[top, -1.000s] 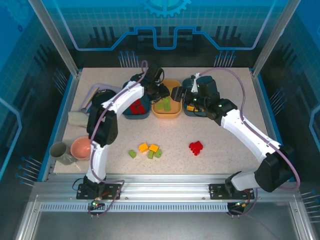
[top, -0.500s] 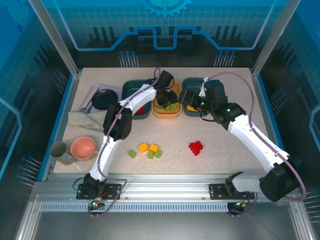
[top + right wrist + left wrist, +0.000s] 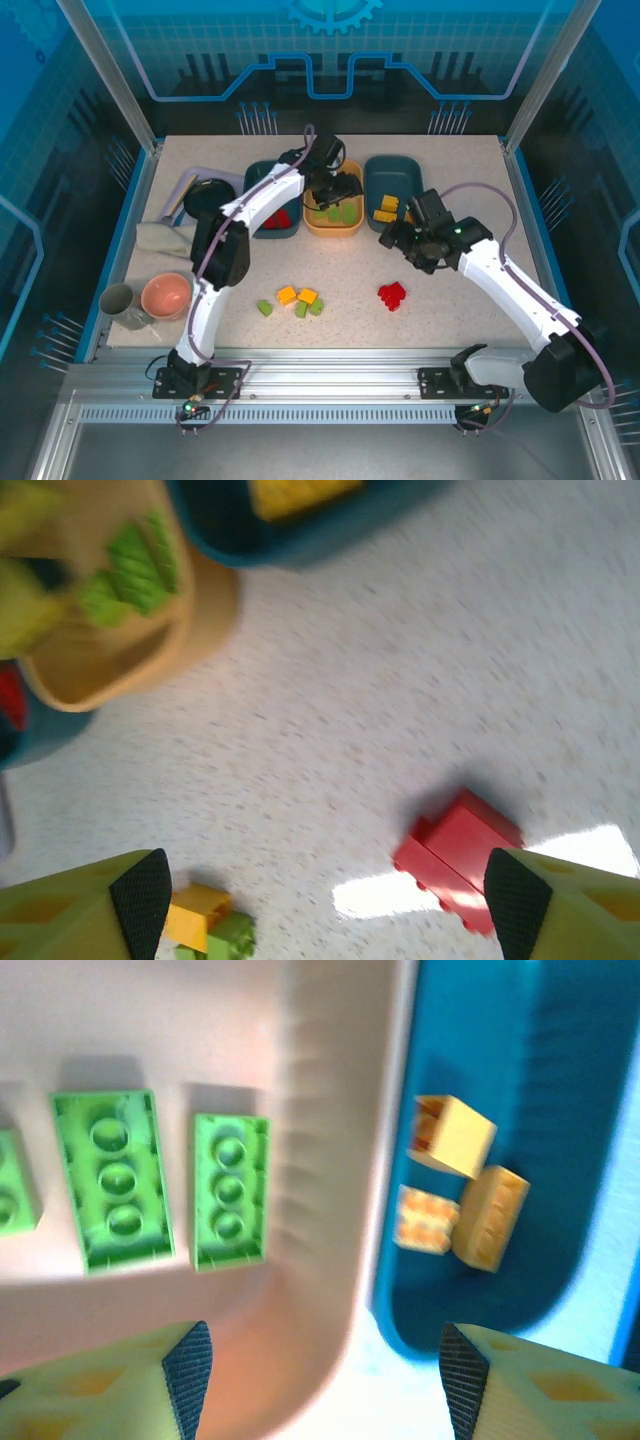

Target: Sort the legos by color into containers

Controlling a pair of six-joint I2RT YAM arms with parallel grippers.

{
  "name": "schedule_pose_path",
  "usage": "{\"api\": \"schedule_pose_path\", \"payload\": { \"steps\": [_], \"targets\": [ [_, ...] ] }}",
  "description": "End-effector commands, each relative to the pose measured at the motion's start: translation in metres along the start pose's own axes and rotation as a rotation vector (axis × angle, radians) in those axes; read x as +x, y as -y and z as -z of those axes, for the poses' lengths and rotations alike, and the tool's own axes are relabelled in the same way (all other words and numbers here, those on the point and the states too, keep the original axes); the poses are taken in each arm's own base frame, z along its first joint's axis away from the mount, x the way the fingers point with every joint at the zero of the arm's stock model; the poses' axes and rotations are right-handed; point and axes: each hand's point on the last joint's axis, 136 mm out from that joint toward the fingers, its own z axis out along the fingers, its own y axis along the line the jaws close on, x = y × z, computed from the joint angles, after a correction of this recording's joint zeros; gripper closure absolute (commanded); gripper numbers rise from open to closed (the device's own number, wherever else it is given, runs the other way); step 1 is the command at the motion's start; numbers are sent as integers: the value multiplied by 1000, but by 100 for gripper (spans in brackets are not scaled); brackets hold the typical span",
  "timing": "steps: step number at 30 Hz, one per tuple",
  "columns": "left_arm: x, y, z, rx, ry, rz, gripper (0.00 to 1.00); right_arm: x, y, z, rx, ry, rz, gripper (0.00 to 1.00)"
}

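One pale speckled table (image 3: 480,300) carries everything. Along its far edge three shallow trays sit in a row. A teal tray (image 3: 268,233) toward the left holds red bricks (image 3: 275,215). An orange tray (image 3: 333,231) in the middle holds green bricks (image 3: 340,213). A second teal tray (image 3: 385,178) toward the right holds yellow bricks (image 3: 386,210).

The left claw (image 3: 335,192) hangs over the orange tray, its fingers spread with nothing between them. The right claw (image 3: 398,240) is over bare table just on the near side of the second teal tray, and it is also wide apart and empty.

Two loose groups lie toward the near edge. A red clump (image 3: 392,294) sits right of the middle, and a mixed yellow and green cluster (image 3: 298,300) sits left of the middle, well apart from the red.

To my eye these bricks will be very light, hard and stiff, in no danger of breaking, but smooth enough on the sides to squirt out of a skewed pinch. I would take each one across its narrow width, on the two flat long sides, not on the studded top. The red ones lie touching, so they might lift together or scatter when nudged.
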Motion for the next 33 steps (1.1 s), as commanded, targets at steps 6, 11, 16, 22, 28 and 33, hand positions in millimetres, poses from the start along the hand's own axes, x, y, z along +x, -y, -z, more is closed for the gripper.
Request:
{"api": "schedule_pose_path", "payload": {
  "steps": [6, 11, 16, 22, 28, 33],
  "targets": [
    [65, 28, 112, 246, 79, -138, 18, 25, 45, -38, 149, -88, -337, 16],
    [115, 1, 150, 291, 60, -184, 11, 34, 52, -63, 185, -154, -421, 17],
    [147, -25, 169, 296, 45, -157, 11, 41, 61, -81, 208, -192, -470, 20],
    [159, -37, 182, 300, 62, -143, 10, 45, 70, -92, 237, -213, -477, 26],
    [162, -42, 184, 287, 68, -131, 10, 57, 73, -103, 246, -262, -510, 30],
    [159, -42, 181, 284, 72, -125, 11, 57, 73, -107, 247, -263, -513, 40]
  ]
}}
